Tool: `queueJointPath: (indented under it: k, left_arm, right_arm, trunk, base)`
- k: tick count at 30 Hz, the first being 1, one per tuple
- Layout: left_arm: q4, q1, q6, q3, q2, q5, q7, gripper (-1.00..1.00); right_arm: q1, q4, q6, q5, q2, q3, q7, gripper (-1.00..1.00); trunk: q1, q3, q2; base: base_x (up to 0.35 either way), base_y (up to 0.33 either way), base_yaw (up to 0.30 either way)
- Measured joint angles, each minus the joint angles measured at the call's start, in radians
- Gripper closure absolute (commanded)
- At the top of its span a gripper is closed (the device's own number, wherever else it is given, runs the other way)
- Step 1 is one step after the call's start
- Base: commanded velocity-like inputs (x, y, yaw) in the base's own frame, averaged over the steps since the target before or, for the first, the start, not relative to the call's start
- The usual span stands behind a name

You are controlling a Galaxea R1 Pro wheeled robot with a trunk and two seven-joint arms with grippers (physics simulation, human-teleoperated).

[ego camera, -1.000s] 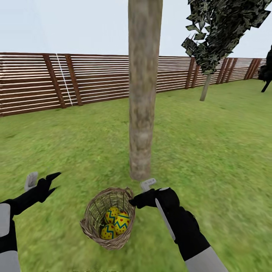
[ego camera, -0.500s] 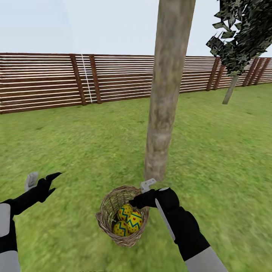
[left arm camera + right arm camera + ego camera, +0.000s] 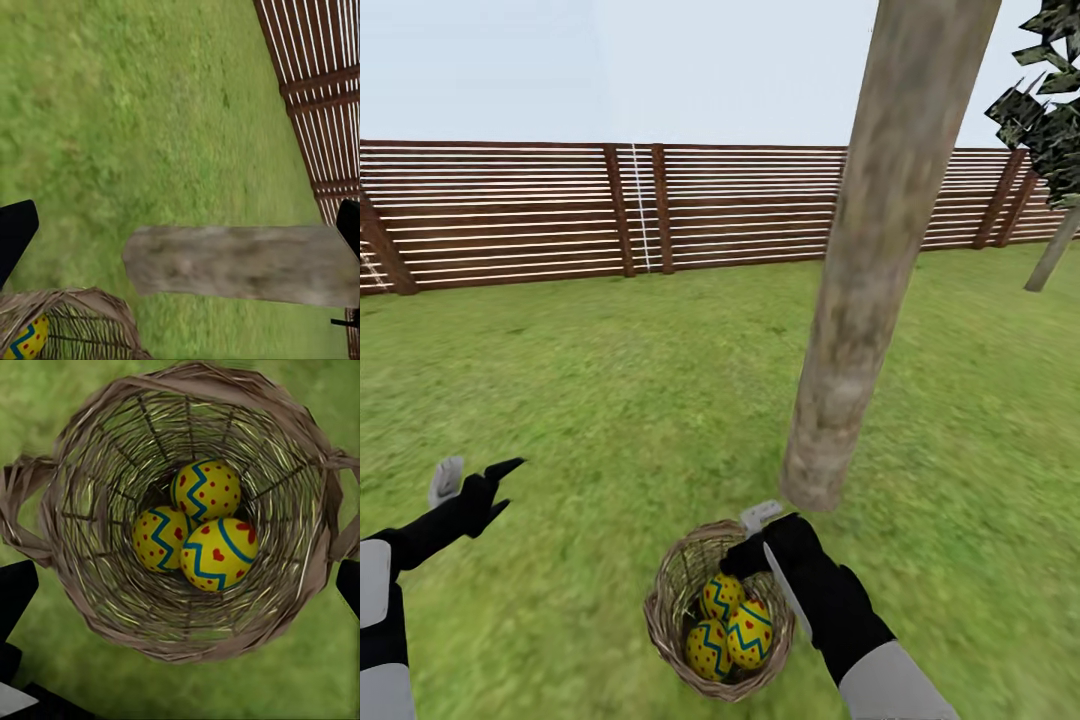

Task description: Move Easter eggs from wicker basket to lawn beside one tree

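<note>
Right wrist view | three eggs lying in basket right below right claw — fingers spread, holding nothing | none placed by tree yet — all three remaining | left claw hanging open, empty

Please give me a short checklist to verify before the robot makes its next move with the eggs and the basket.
1. All three Easter eggs in the wicker basket: ok, three counted in the right wrist view.
2. Right gripper at the basket rim: ok; whether its jaws are closed on the rim: cannot tell.
3. Left gripper free to pick: ok, open and empty above the lawn.
4. Tree near enough for placing: ok, the trunk's base stands just beyond the basket.
5. Bare grass beside the trunk for the eggs: ok.
6. Basket resting on the lawn or lifted: cannot tell.
</note>
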Motion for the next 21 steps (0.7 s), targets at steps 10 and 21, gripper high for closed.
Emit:
queueJointPath:
  k: [10, 21]
  left_arm:
    - [0.004, 0.0, 0.0, 0.0, -0.019, 0.0, 0.0, -1.0]
    - [0.005, 0.0, 0.0, 0.0, -0.02, 0.0, -0.001, -1.0]
  right_arm:
    - [0.004, 0.021, -0.003, -0.063, -0.004, 0.085, 0.011, -1.0]
    - [0.002, 0.037, -0.03, -0.136, -0.005, 0.069, 0.011, -1.0]
  trunk:
    - [0.0, 0.0, 0.0]
    - [0.023, -0.019, -0.042]
  base:
    - [0.009, 0.0, 0.007]
    - [0.0, 0.0, 0.0]
